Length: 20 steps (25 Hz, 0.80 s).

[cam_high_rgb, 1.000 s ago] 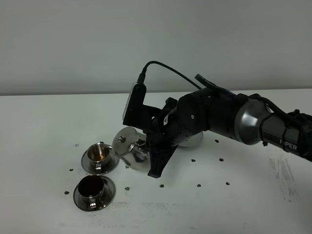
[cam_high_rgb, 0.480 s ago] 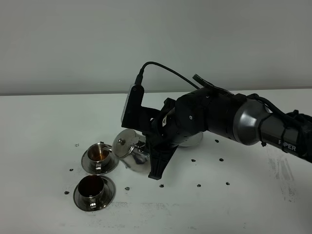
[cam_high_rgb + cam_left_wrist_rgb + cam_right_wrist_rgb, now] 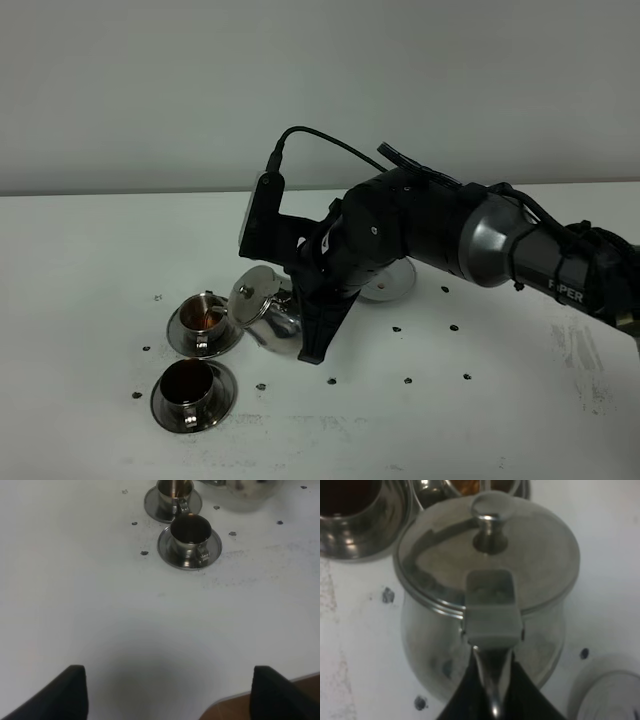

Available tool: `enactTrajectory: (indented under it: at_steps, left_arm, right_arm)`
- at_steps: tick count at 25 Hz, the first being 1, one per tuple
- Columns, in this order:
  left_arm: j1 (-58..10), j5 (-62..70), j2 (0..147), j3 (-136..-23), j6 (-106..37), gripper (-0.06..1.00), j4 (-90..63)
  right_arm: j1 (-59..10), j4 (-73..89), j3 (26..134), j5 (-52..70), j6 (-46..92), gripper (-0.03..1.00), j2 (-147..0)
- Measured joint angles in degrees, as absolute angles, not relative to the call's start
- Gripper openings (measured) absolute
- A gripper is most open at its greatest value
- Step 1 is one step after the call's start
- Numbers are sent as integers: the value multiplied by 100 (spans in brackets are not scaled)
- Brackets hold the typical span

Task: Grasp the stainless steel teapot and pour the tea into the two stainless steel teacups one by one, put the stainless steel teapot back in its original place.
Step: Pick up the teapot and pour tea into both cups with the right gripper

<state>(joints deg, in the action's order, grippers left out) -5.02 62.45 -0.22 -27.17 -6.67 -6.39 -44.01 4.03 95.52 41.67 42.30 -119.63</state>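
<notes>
Shiny stainless steel teapot point(image 3: 258, 290) hangs tilted, spout toward the farther small steel teacup point(image 3: 205, 314), evidently pouring. The nearer teacup point(image 3: 190, 384) is already dark with tea. Right gripper point(image 3: 492, 700) is pinching the teapot's loop handle. Round steel coaster point(image 3: 395, 285) waits behind. Left gripper point(image 3: 175, 695) is spread and idle over the white desk point(image 3: 100, 250).

From the high camera I can't see most of the teapot point(image 3: 258, 296): the right gripper point(image 3: 296, 312) and its arm cover the handle and rear body, and the spout is too small to pick out. The coaster point(image 3: 392, 287) sits half hidden behind that arm. My right wrist view is blurred up close, and the frame edge cuts off the grip. On the left wrist view, the far teacup point(image 3: 174, 491) is cropped and only the left gripper point(image 3: 175, 695) tips show
</notes>
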Motion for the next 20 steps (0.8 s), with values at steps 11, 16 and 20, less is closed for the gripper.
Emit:
enactTrajectory:
  at_steps: [11, 16, 20]
  left_arm:
    - [-502, 6245, -22, -2717, -667, 66, -639]
    - [-502, 6245, -22, -2717, -667, 66, -639]
    - [-502, 6245, -22, -2717, -667, 66, -639]
  right_arm:
    - [-4401, 127, 9975, 4578, 4182, 5, -12078]
    - [-4447, 94, 10047, 4694, 4182, 5, -12078]
    - [-4472, 54, 10054, 4721, 4182, 5, -12078]
